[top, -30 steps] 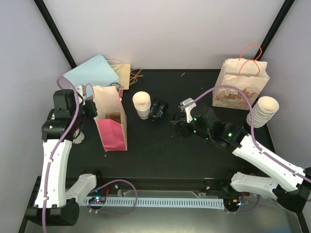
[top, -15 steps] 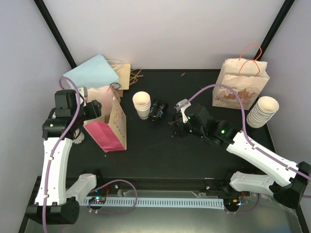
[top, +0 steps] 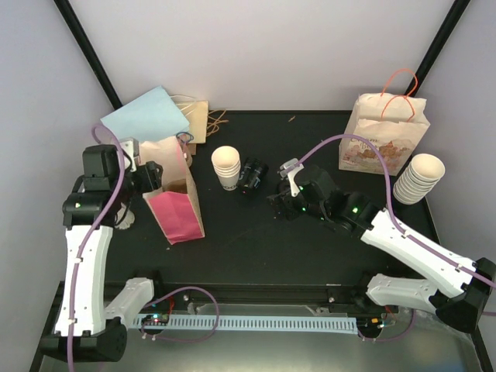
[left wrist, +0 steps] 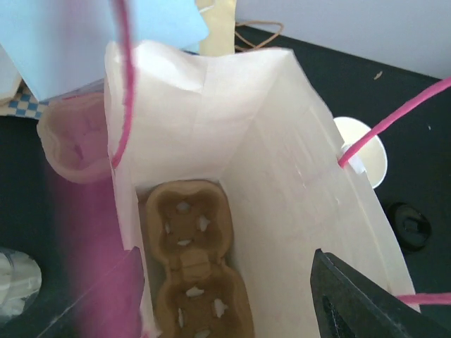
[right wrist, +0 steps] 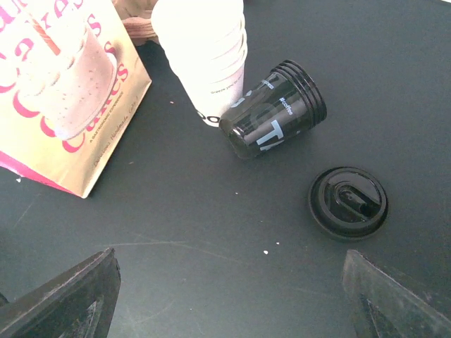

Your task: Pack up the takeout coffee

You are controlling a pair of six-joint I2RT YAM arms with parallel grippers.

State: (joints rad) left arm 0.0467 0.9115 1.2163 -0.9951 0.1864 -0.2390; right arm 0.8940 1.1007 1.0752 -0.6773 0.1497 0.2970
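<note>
Ok, left gripper [top: 152, 177] open over creased paper bag [left wrist: 282, 176], moulded pulp carrier [left wrist: 190, 239] inside; right gripper [right wrist: 229, 296] open above ribbed black cup [right wrist: 275, 109], round flat lid [right wrist: 348, 203].

The left arm stands tall and bent, left gripper [top: 149, 177] with its jaws parted; the right arm stretches low, right gripper [top: 280, 203] spread wide.

Open paper bag [left wrist: 282, 162], pink handles [left wrist: 384, 127], cardboard cup carrier [left wrist: 194, 260] lying at its bottom, black table [left wrist: 416, 120] beyond
</note>
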